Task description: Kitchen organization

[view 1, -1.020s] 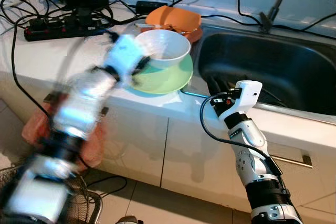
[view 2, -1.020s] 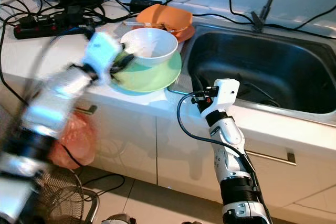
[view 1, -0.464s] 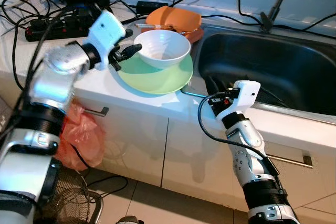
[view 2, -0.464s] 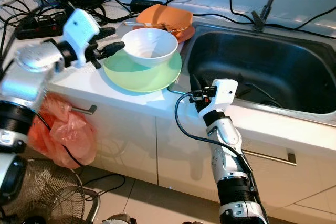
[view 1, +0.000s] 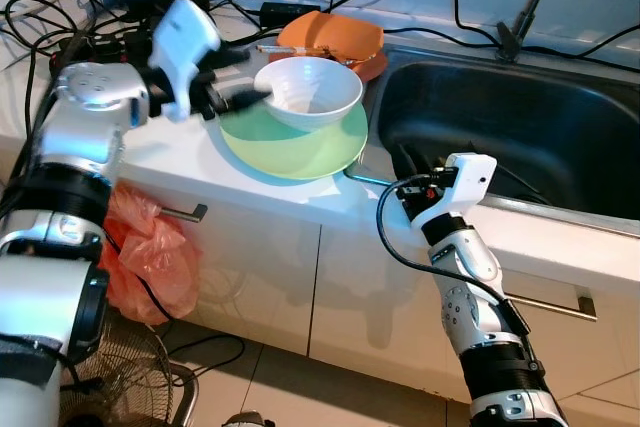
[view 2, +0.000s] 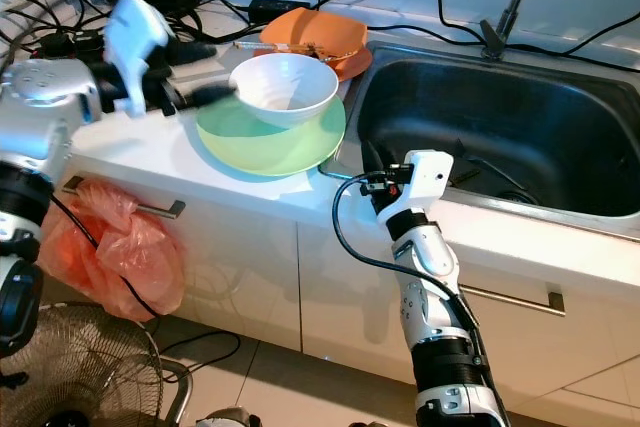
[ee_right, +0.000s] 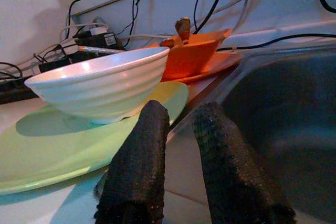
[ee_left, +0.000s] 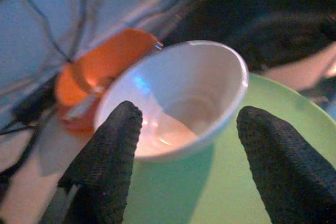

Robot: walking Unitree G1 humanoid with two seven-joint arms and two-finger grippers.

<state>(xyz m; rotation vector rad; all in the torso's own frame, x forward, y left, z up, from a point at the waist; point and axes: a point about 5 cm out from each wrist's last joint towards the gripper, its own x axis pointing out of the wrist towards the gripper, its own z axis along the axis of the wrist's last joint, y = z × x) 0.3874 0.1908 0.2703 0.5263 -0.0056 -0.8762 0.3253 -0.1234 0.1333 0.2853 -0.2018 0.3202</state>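
Note:
A white ribbed bowl (view 1: 310, 89) sits on a pale green plate (view 1: 300, 147) on the white counter, just left of the sink. My left gripper (view 1: 240, 97) is at the bowl's left rim, slightly blurred. In the left wrist view it is open (ee_left: 189, 116), one finger on each side of the bowl (ee_left: 178, 98), with nothing held. My right gripper (view 1: 410, 172) rests at the counter's front edge by the sink corner, to the right of the plate. In the right wrist view its fingers (ee_right: 181, 114) are close together and hold nothing.
An orange dish (view 1: 330, 37) with a utensil stands behind the bowl. The steel sink (view 1: 520, 127) lies to the right. A power strip and tangled cables (view 1: 100, 42) crowd the counter's back left. An orange bag (view 1: 150, 257) hangs from a cupboard handle above a floor fan (view 1: 120, 377).
My left arm has risen slightly and shifted a little sideways, and its gripper is still by the bowl's left rim. The right arm has stayed still.

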